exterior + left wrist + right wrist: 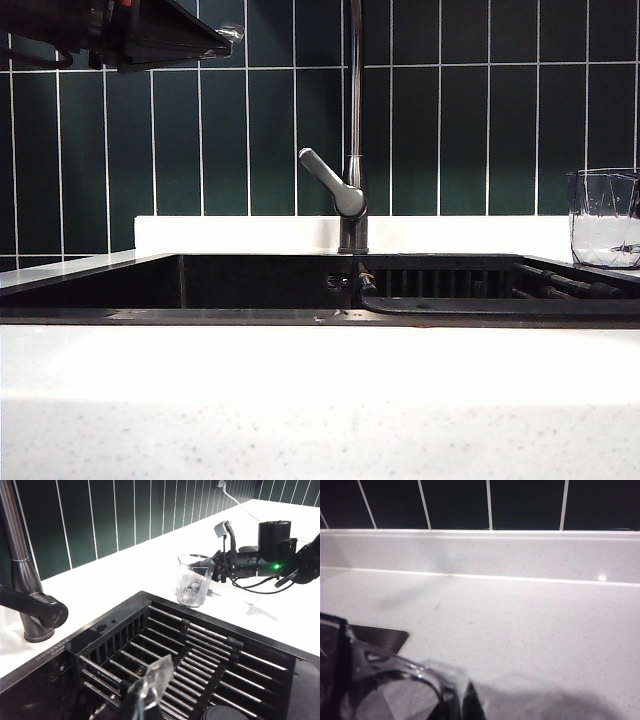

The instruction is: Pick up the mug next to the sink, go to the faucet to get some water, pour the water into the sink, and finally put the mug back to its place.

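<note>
A kitchen counter seen from the front: a black sink (260,285) set into white speckled countertop (320,400), dark green tiles behind. The faucet (352,140) rises at the centre of the exterior view, its grey lever angled to the left. The mug (604,217), clear faceted glass, stands upright on the counter at the far right edge of that view, just beside the sink's rim.

In the left wrist view the right gripper (220,562) reaches the mug's rim from the right of the frame, fingers close together and apparently pinching the glass wall. The right wrist view shows the rim right against the fingertips at lower left.

The left gripper (150,695) hangs over the slatted rack (200,650) at the bottom of its own view, fingers pressed together, empty.

This looks like the final set-down. The next move calls for opening the right gripper to let go of the mug.

Open counter lies behind and right of the mug; the sink edge sits close on its near side.
</note>
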